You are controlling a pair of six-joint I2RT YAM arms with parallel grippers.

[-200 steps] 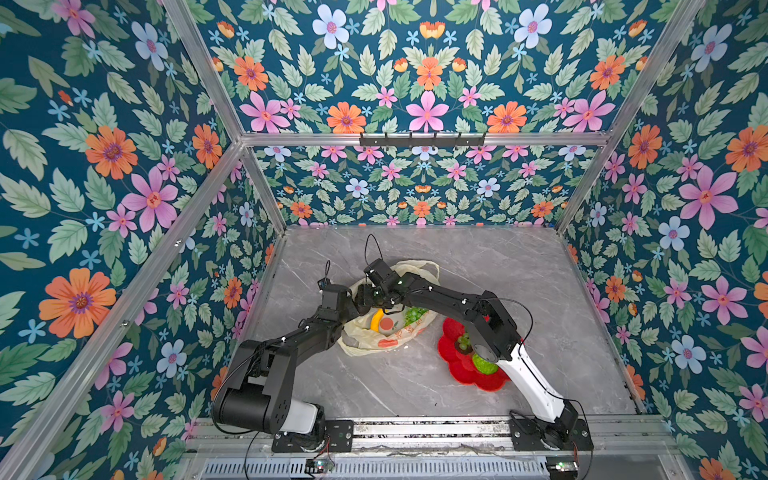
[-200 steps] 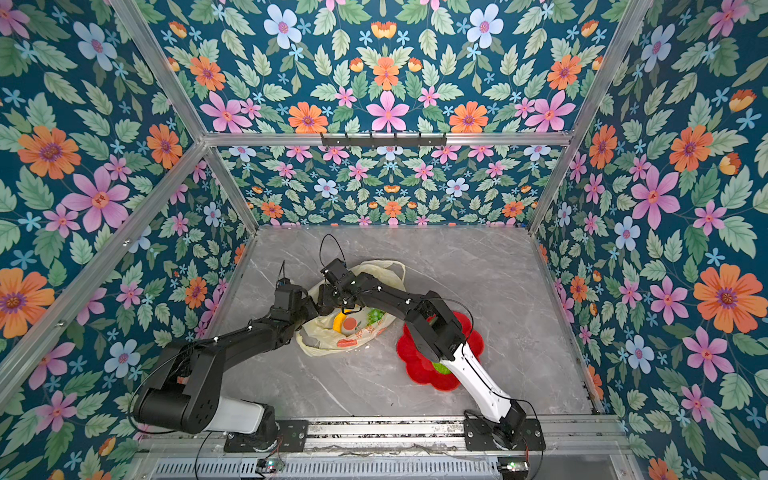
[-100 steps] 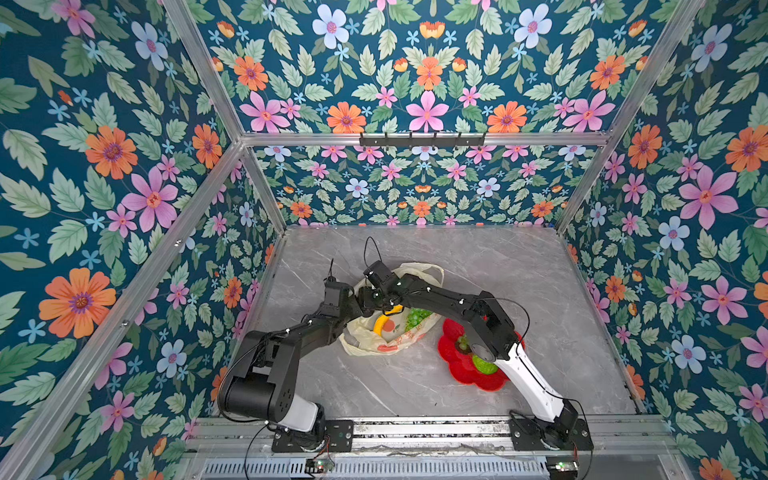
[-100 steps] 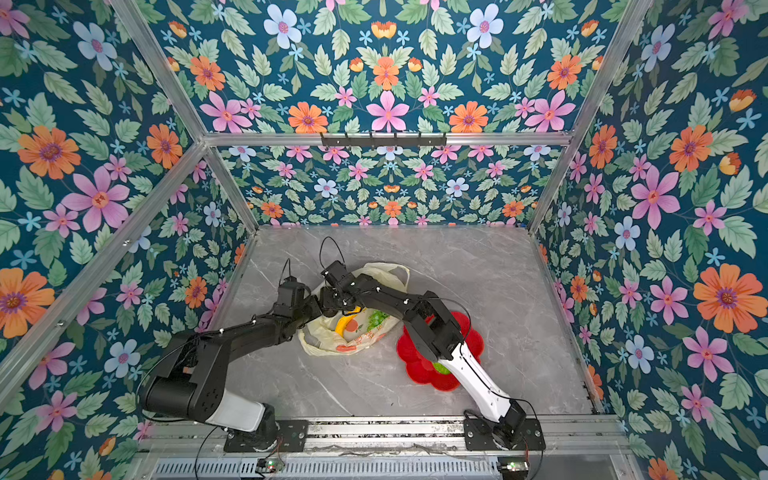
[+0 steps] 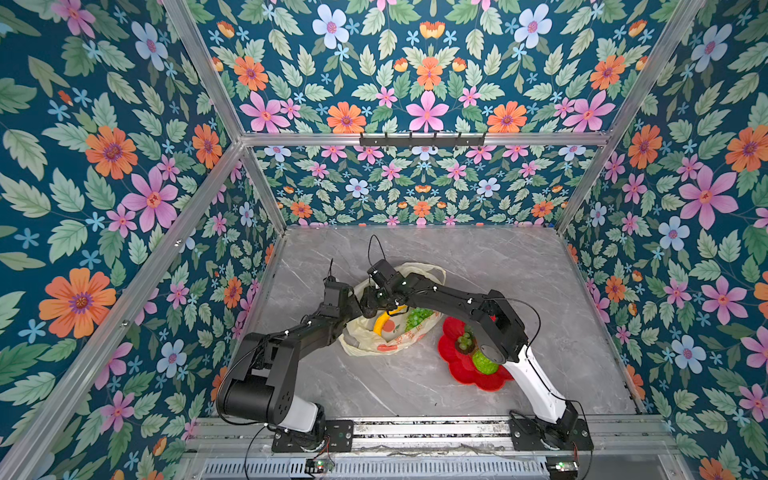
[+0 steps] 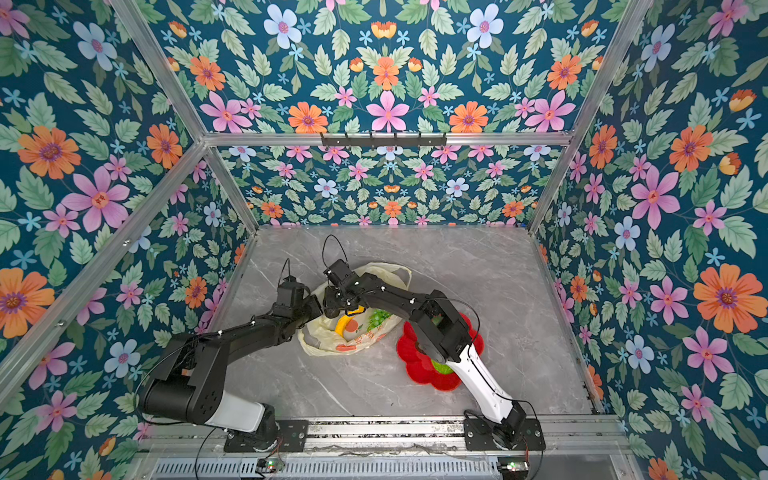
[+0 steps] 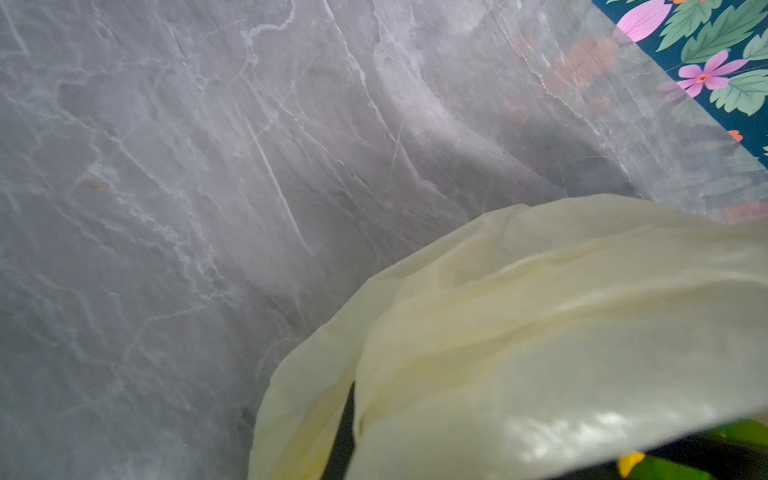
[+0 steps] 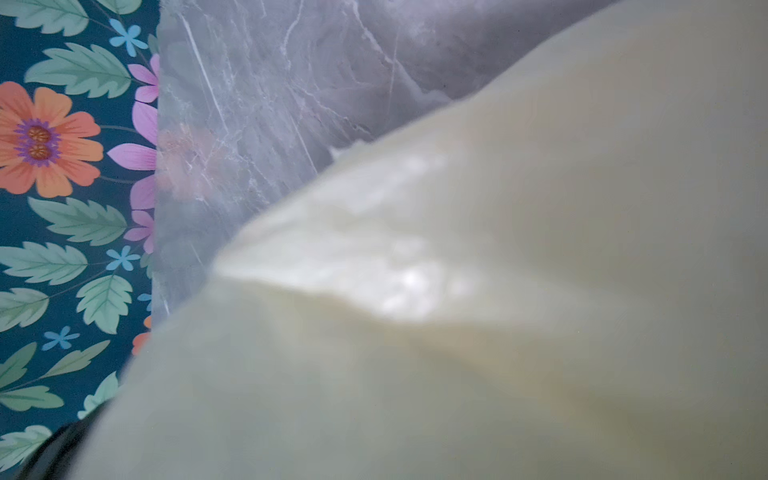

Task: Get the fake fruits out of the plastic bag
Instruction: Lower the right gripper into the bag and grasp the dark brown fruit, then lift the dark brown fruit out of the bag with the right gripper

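- Plastic bag point(image 5: 388, 343): cream, crinkled, with orange prints. It lies on the desk point(image 5: 498, 270) left of the middle, roughly halfway between the back and front edges. Its mouth is turned toward the back-left corner, and one handle loop trails toward the back edge.
- Contents visible at the mouth: a banana point(image 5: 382, 323), with green grapes point(image 5: 417, 318) just beside it. Anything deeper in is hidden by the film.
- Red plate point(image 5: 457, 370): just beside the bag on the right-edge side, nearer the front edge. It carries a second grape bunch point(image 5: 465, 341) and a bumpy green fruit point(image 5: 484, 362), so I take the job to be partly done.
- Left gripper point(image 5: 356, 302): at the bag's rim on the left-edge side, fingers together, by the look of it pinching the film. The left wrist view shows film draped close against it.
- Right gripper point(image 5: 374, 305): down in the bag's mouth by the banana's upper end. Its own wrist hides the fingers, and the right wrist view gives only blurred film, so I cannot tell whether they are apart or closed, or on what.
- Step in hand, as I judge it: lifting the banana out while the rim is held open.
- Handling notes:
  - Hold the rim raised and taut so that loose film does not sag between the fingers.
  - Grip the banana across its body, not at the tip, since a glossy curved shape may pivot or slip.
  - Lift clear of the mouth before swinging toward the plate.
  - If film rises with the fruit, the bag has been caught.
  - The two wrists sit very near each other, so allow room.
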